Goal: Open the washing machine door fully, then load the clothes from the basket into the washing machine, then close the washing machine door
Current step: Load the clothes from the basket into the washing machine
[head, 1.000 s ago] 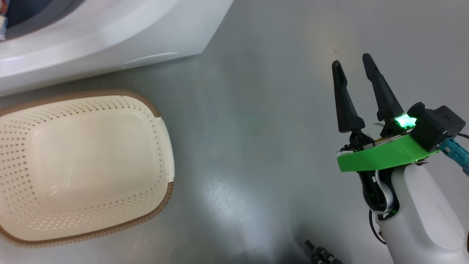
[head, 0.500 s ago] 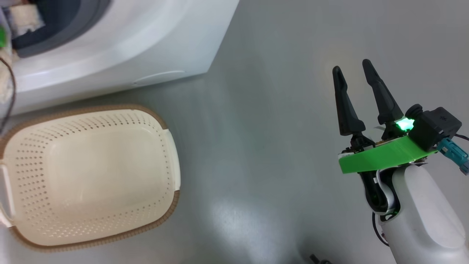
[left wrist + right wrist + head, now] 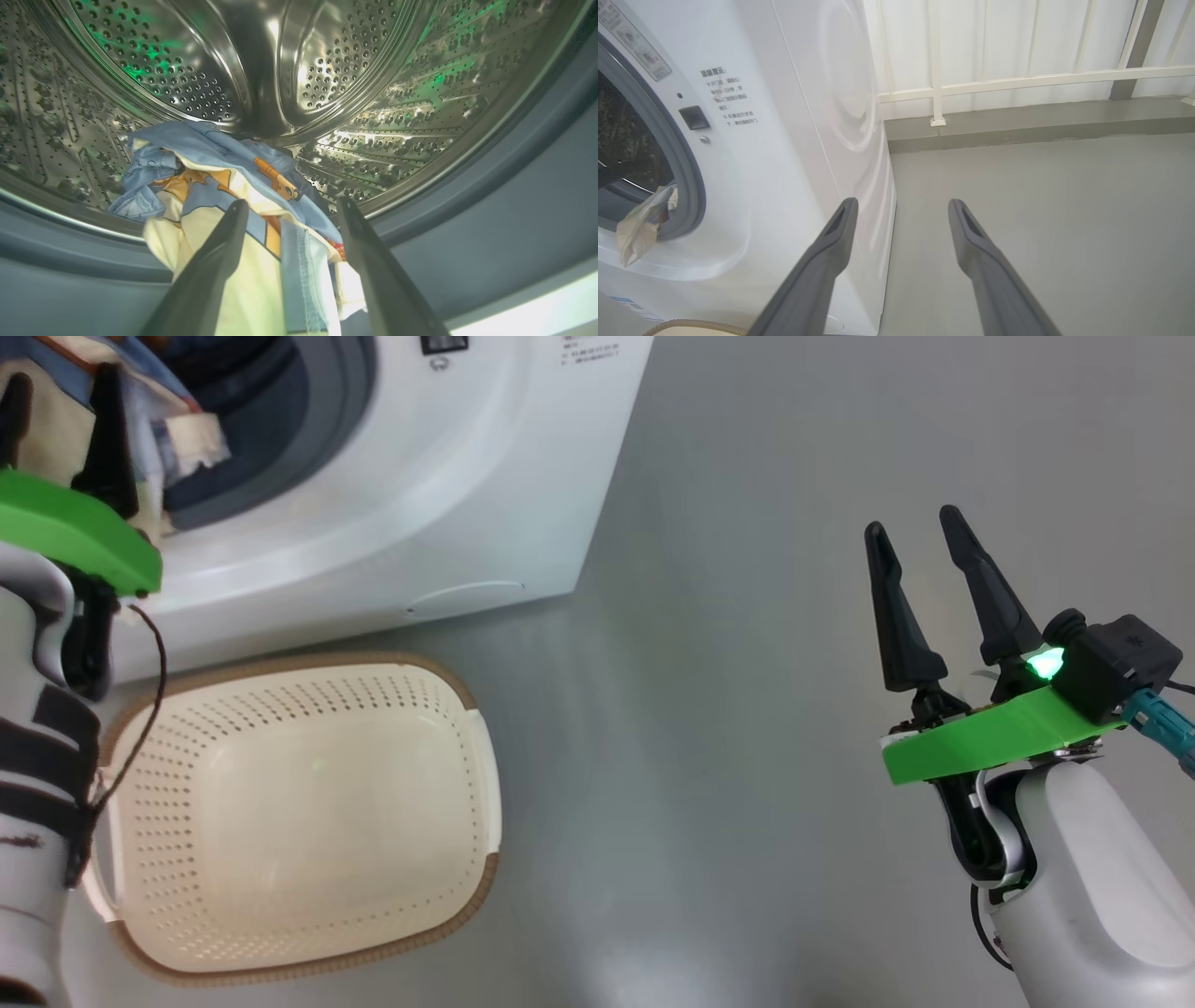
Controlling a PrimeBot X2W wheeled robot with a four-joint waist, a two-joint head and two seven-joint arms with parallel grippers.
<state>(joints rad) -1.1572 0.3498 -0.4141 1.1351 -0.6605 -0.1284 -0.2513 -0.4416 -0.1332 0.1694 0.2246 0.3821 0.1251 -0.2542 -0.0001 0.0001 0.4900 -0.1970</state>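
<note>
The left gripper (image 3: 289, 205) stands spread and holding nothing over the clothes (image 3: 210, 154), which we find draped across the gasket (image 3: 70, 256) at 6 o'clock of the washing machine (image 3: 420, 476) mouth, where we judge they may slide out or be pinched at closing.

Glossy grey floor (image 3: 747, 663); white panelled wall (image 3: 1017, 37) behind a cream rail (image 3: 1041, 79); grey kerb (image 3: 1017, 122).
</note>
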